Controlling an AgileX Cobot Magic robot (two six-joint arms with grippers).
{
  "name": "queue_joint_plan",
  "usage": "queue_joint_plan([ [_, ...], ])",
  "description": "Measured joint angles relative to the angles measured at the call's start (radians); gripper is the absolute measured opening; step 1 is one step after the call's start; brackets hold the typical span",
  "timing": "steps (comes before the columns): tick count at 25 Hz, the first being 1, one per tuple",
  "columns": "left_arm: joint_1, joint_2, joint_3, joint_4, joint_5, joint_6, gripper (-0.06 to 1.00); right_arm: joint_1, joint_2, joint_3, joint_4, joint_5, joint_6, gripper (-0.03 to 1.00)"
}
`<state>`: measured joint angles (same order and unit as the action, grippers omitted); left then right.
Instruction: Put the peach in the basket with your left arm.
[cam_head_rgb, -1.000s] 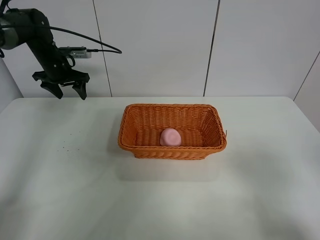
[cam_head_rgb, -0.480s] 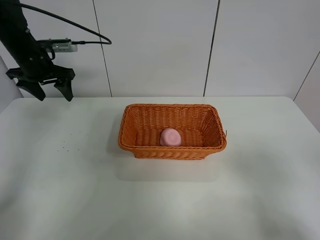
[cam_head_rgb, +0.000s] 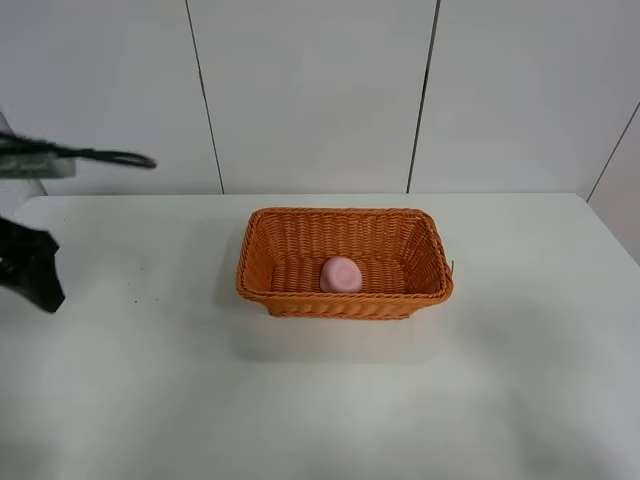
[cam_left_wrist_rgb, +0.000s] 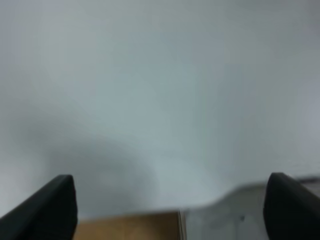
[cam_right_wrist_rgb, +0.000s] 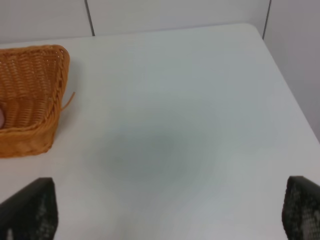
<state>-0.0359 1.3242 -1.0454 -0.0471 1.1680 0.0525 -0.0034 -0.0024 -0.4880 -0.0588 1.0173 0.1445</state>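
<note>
Left black claw gripper (cam_left_wrist_rgb: 170, 210) is hanging wide open, gripping nothing, well apart from the orange woven wicker basket (cam_head_rgb: 345, 296) holding the small soft-pink peach (cam_head_rgb: 341, 274). Placement looks finished; parking seems next.

Basket (cam_head_rgb: 345, 262) on white table (cam_head_rgb: 300, 400)

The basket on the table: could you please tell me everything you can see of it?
The basket is a rectangular, orange, woven wicker piece with flared sides, rounded corners and a thicker braided rim. It stands upright on the white table, near the middle, toward the back wall. The pink peach rests on its floor, close to the front wall. A loose strand of wicker sticks out at its right front corner. Neither claw touches it; the right wrist view shows the right end of it.
</note>
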Motion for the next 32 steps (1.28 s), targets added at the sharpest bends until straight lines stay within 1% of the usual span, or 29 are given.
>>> queue_joint_plan([
  [4, 0.0, -0.222, 0.226, 0.0, -0.003, 0.0, 0.86, 0.0, 0.0, 0.0, 0.0, 0.0, 0.0, 0.69],
  [7, 0.0, -0.41, 0.378, 0.0, -0.044, 0.0, 0.86, 0.0, 0.0, 0.0, 0.0, 0.0, 0.0, 0.69],
  [10, 0.0, -0.575, 0.48, 0.001, -0.099, 0.0, 0.86, 0.0, 0.0, 0.0, 0.0, 0.0, 0.0, 0.69],
  [12, 0.0, -0.696, 0.53, 0.001, -0.111, 0.0, 0.85, 0.0, 0.0, 0.0, 0.0, 0.0, 0.0, 0.69],
  [17, 0.0, -0.947, 0.547, 0.004, -0.112, 0.0, 0.85, 0.0, 0.0, 0.0, 0.0, 0.0, 0.0, 0.69],
  [22, 0.0, -1.155, 0.55, 0.004, -0.112, 0.0, 0.85, 0.0, 0.0, 0.0, 0.0, 0.0, 0.0, 0.69],
  [28, 0.0, -1.311, 0.551, 0.004, -0.112, -0.001, 0.85, 0.0, 0.0, 0.0, 0.0, 0.0, 0.0, 0.69],
  [32, 0.0, -1.33, 0.551, 0.004, -0.111, -0.003, 0.85, 0.0, 0.0, 0.0, 0.0, 0.0, 0.0, 0.69],
])
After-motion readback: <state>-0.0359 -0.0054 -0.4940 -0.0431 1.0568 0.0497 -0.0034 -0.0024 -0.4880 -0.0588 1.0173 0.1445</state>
